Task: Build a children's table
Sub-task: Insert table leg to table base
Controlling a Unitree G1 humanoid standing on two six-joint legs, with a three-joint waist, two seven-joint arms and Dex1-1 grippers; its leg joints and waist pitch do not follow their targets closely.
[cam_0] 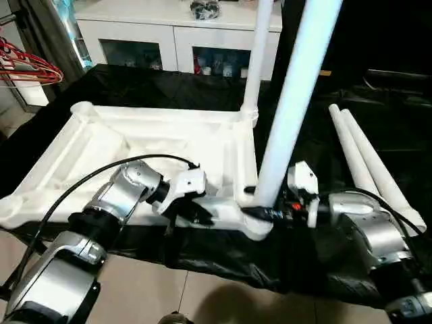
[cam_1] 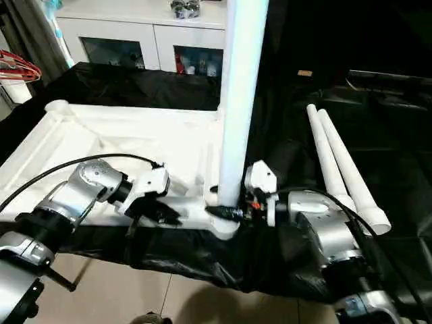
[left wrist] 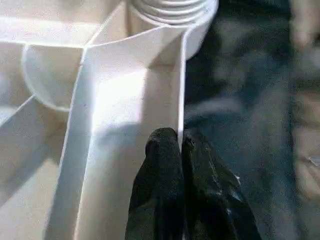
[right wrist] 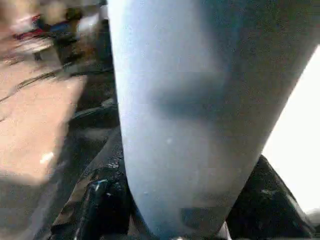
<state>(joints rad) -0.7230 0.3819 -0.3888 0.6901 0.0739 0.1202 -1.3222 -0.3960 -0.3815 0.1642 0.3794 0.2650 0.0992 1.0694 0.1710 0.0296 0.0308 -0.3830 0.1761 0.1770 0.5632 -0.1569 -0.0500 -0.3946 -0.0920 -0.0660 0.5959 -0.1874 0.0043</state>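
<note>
Tabletop (cam_0: 169,145) lies upside down on the black cloth (cam_0: 202,253), ribbed underside up, so that the corner sockets face me and the legs can go in from above. Nearest to me, my left gripper (left wrist: 181,150) is pinched shut on the thin near rim wall of the tabletop, one finger on each side of it; I read this as a brace, holding the plastic slab from sliding or turning while the other arm works. Just beside it, at the near right corner socket (cam_0: 253,219), my right gripper (cam_0: 266,212) stands about half open around the foot of an upright leg (cam_0: 290,101), its fingers closed on the tube low down, close to the socket. A low hold makes sense: that is where the twisting or pressing force is needed. The thread at the socket mouth appears in the left wrist view, so I judge the leg is being screwed home, though how far seated it is I cannot tell. Farther off, a second leg (cam_0: 255,61) already stands in the far right corner. Two spare legs (cam_0: 368,162) lie side by side on the cloth well to the right, within reach of the right arm. Both left-hand sockets are still empty. Beyond the table stands a white cabinet (cam_0: 175,30).
</note>
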